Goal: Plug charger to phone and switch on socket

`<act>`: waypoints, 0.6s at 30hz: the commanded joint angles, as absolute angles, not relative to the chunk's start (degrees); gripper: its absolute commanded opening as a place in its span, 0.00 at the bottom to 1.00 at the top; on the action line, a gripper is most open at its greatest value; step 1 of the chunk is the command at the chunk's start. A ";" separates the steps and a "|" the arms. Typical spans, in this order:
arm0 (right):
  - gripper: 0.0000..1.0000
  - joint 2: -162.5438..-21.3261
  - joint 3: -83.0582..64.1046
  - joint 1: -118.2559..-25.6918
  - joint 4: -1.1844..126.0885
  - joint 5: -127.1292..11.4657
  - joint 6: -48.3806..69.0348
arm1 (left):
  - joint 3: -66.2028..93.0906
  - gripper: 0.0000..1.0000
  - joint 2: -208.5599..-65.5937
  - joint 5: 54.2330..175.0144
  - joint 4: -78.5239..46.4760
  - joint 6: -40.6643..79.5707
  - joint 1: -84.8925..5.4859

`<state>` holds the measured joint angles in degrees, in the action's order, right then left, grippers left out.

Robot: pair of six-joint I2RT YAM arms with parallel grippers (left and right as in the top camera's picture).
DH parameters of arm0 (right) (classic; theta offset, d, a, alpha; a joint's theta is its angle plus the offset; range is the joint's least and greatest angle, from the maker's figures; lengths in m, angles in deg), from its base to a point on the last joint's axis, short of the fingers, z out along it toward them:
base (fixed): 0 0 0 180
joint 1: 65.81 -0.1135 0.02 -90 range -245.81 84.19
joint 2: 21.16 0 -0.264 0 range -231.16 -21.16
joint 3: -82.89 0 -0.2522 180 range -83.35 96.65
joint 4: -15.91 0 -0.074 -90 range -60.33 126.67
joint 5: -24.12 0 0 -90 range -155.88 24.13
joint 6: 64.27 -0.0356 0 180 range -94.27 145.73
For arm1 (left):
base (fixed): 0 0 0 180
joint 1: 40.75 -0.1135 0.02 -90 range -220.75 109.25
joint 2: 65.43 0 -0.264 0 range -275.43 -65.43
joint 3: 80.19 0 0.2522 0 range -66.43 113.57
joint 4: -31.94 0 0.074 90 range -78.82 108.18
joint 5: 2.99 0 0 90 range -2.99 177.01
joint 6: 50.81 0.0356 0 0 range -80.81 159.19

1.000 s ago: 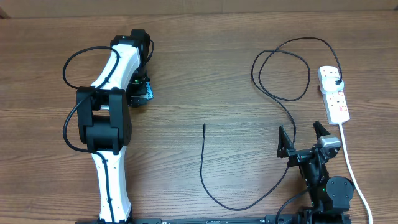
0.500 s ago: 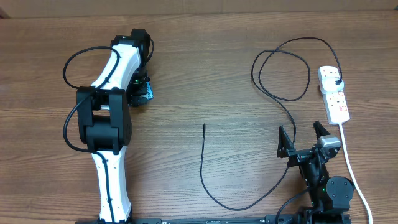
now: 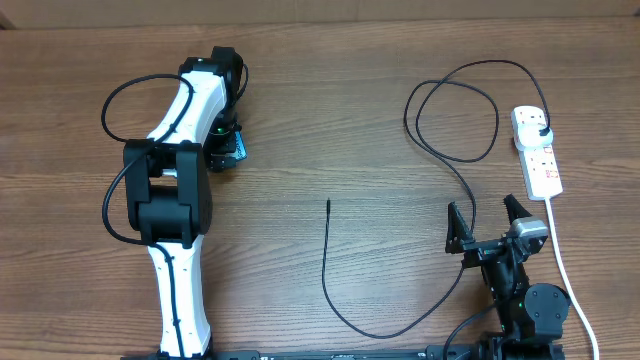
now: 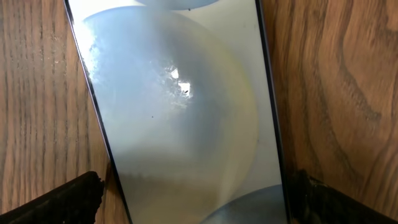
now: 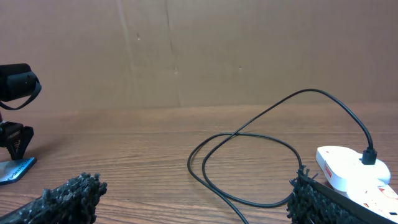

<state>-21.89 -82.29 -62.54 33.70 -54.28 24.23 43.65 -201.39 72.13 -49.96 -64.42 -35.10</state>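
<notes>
Wooden worktop (image 3: 330, 90) carries everything. Left tool (image 3: 224, 148) — jaws wide — sits over the phone (image 4: 180, 112), upper left. Right tool (image 3: 484, 212), wide and empty, lower right near the socket (image 3: 540, 160); charger (image 3: 324, 260) tip lies centre, loose.

The phone (image 4: 186, 112) lies flat, screen up and pale with glare, directly under the left pincer (image 4: 199, 202), between its spread fingers. The white socket (image 3: 537, 152) lies ahead and right of the right pincer (image 3: 484, 212). The black charger (image 3: 326, 240) is plugged into its far end, loops ahead of that pincer and ends loose well to its left
</notes>
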 commanded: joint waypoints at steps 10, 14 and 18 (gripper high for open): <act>1.00 -21.33 -82.88 -62.85 33.44 -54.91 24.23 | 42.34 1.00 -203.77 71.41 -51.90 -64.95 -37.40; 1.00 -21.33 -82.88 -62.85 33.44 -54.89 24.21 | 42.34 1.00 -203.77 71.35 -52.23 -63.85 -37.53; 1.00 -21.33 -82.88 -62.85 33.44 -54.91 24.21 | 42.34 1.00 -203.77 71.33 -52.14 -62.65 -37.53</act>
